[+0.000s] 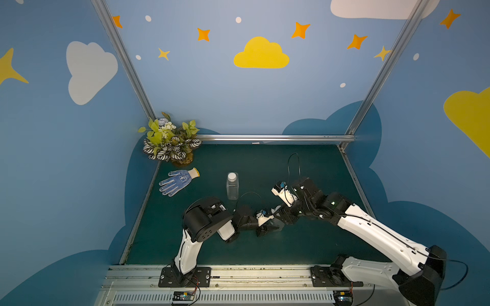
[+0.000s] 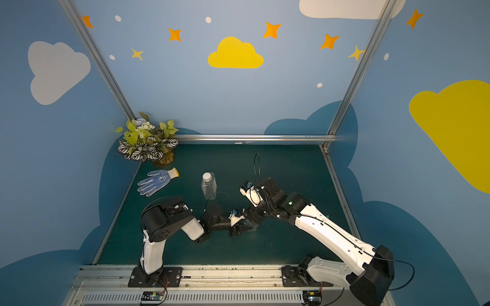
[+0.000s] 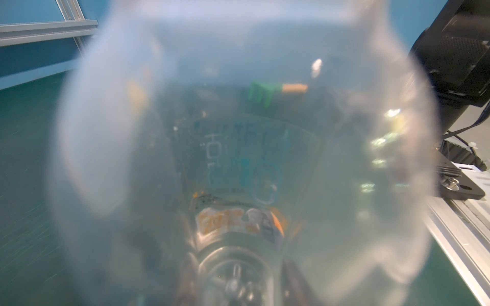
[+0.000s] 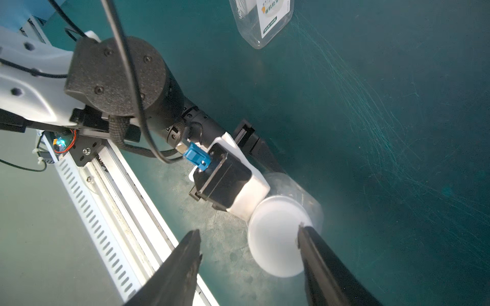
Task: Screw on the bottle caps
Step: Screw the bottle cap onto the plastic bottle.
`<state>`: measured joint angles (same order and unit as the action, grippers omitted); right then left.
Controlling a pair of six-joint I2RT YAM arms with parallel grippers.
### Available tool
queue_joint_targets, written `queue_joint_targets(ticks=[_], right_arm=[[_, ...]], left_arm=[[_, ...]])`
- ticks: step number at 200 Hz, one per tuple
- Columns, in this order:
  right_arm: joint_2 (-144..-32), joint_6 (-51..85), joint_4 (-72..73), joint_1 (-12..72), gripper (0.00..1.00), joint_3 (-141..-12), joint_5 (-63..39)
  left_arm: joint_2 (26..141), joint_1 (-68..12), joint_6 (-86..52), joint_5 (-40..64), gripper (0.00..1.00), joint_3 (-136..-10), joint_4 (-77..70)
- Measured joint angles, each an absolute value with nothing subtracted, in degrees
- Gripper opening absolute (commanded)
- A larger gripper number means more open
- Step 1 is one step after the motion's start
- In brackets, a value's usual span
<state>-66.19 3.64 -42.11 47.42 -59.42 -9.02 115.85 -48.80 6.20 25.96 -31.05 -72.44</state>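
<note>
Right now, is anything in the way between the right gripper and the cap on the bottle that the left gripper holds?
Nothing visible. The right gripper stands open around the white cap on the round bottle. One finger is at its rim; only bare mat shows between the other and the cap.

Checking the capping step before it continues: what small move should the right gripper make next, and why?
Probably slide the right gripper sideways to centre its open jaws on the round white plastic cap. That cap sits at the mouth of the round clear plastic bottle clamped by the left gripper, yet only one finger meets its rim; the other stands well clear.
</note>
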Motion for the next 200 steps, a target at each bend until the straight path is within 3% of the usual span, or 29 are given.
queue_joint_targets(ticks=[130, 200], right_arm=[[-63.16, 6.61, -46.83, 49.6, 0.59, -59.4, 2.46], [-66.78, 3.6, -46.41, 47.46, 0.57, -60.99, 0.95]], left_arm=[[115.81, -48.82, 6.22, 25.91, 0.48, -31.07, -72.34], [115.81, -48.82, 6.22, 25.91, 0.48, -31.09, -72.31]])
